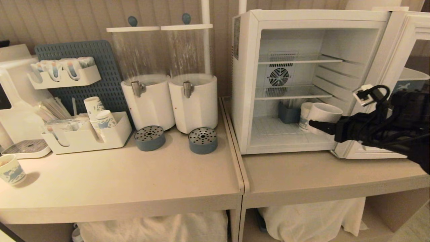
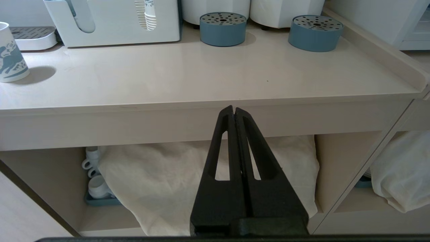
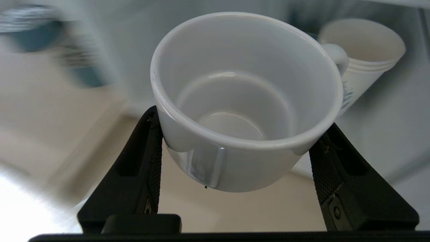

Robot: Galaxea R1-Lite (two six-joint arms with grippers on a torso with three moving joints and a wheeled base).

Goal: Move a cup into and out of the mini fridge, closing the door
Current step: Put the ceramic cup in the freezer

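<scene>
The right gripper [image 3: 235,158] pinches the cup [image 3: 245,101] between its two fingers at the open mouth of the mini fridge [image 1: 245,84], door [image 1: 403,50] swung wide for passage, a paper cup [image 3: 362,60] just beyond, while the left gripper [image 2: 234,112] hangs pressed together below the counter edge.

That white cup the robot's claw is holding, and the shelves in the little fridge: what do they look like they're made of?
The cup looks like glossy white plastic, possibly glazed ceramic: smooth, slightly translucent walls with soft highlights, clamped in the right gripper. The shelves in the mini fridge appear to be clear plastic or glass, edged in white, judging by the vents showing through them.
</scene>
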